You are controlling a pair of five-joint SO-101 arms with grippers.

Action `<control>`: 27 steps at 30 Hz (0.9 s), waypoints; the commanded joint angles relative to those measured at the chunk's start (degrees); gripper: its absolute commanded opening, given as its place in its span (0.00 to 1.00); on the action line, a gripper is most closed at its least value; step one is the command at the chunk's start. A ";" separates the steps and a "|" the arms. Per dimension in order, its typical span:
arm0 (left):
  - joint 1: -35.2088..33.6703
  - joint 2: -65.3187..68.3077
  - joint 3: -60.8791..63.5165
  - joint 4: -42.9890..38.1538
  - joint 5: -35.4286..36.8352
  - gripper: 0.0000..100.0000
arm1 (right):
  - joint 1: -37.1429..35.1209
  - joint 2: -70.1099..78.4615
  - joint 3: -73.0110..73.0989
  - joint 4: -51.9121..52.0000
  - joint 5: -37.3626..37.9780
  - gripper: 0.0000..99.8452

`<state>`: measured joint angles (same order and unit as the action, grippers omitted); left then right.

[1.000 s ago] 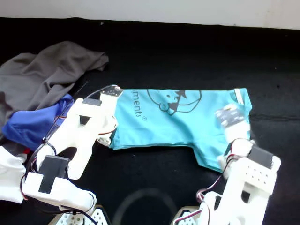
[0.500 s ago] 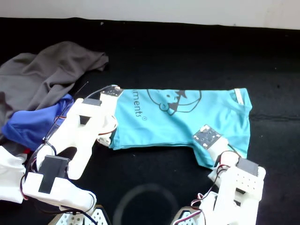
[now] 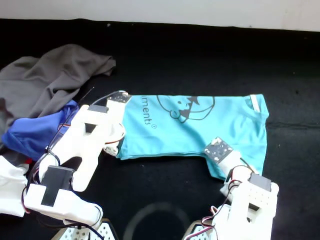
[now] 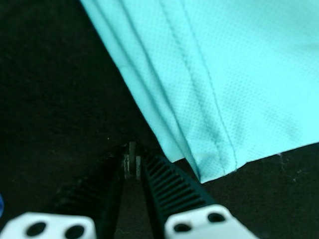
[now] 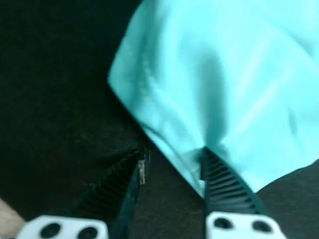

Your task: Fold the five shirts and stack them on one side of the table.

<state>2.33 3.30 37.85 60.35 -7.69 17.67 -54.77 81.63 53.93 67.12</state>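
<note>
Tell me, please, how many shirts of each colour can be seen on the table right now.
Turquoise shirt: 1
Grey shirt: 1
Blue shirt: 1
White shirt: 1
Total: at least 4 shirts

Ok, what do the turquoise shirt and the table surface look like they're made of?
The turquoise shirt looks like a thin sports knit, probably synthetic: the left wrist view shows a fine pinhole mesh and stitched hem lines, matte. The table seems covered in black matte cloth or felt, without shine; which one, I cannot tell.
</note>
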 commanded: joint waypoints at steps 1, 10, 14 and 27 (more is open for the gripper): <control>0.57 0.75 0.57 -0.53 0.18 0.01 | 1.19 -0.04 0.31 -5.41 0.62 0.01; 0.57 0.75 0.66 -0.44 0.18 0.01 | 9.01 16.04 -9.89 -12.62 -0.62 0.00; 0.57 0.75 0.66 -0.44 0.18 0.01 | 9.45 21.85 -23.08 -6.11 -4.66 0.01; 0.57 0.75 0.66 -0.53 0.26 0.01 | 0.48 42.07 -52.88 3.12 -14.24 0.01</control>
<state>2.33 3.30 37.85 60.35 -7.69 20.40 -16.88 35.47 56.75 55.34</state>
